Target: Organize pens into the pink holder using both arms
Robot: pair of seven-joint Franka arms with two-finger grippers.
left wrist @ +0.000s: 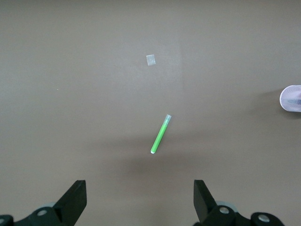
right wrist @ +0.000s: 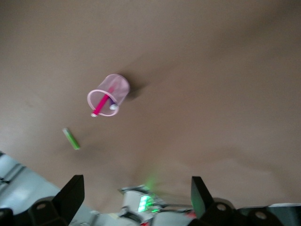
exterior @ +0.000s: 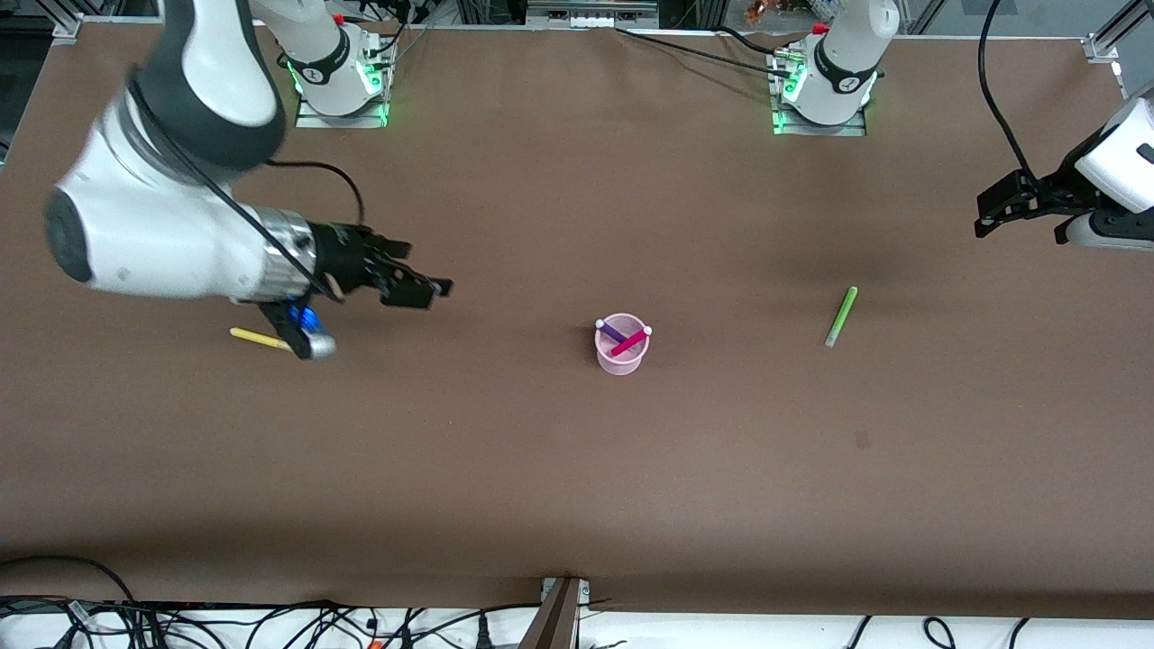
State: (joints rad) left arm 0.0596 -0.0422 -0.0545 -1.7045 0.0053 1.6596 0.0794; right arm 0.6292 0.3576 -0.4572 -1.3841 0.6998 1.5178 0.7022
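Brown matte table (exterior: 577,469) carries all the task items. Small pale pink translucent plastic cup (exterior: 621,345) stands upright near the middle of the table, about midway between the two arms' ends. Two pens lean inside it, crossed: a magenta-pink marker pen (exterior: 629,342) and a dark blue-purple marker pen (exterior: 611,332), both with pale caps showing at the rim.

Light green marker pen (exterior: 841,316) lies flat on the table toward the left arm's end, well apart from the cup, at a slight slant. Yellow marker pen (exterior: 257,338) lies flat toward the right arm's end, also well apart from the cup; one end is hidden under the right arm's wrist.

Left pincer (exterior: 990,214) hangs in the air over the table at the left arm's end, well above the green pen. Left wrist view shows its fingers spread wide with nothing between them, and the green pen (left wrist: 160,134) on the table below.

Right pincer (exterior: 431,290) is over bare table between the yellow pen and the cup. Right wrist view shows its fingers wide apart and empty, with the cup (right wrist: 108,95) and green pen (right wrist: 72,139) in sight.
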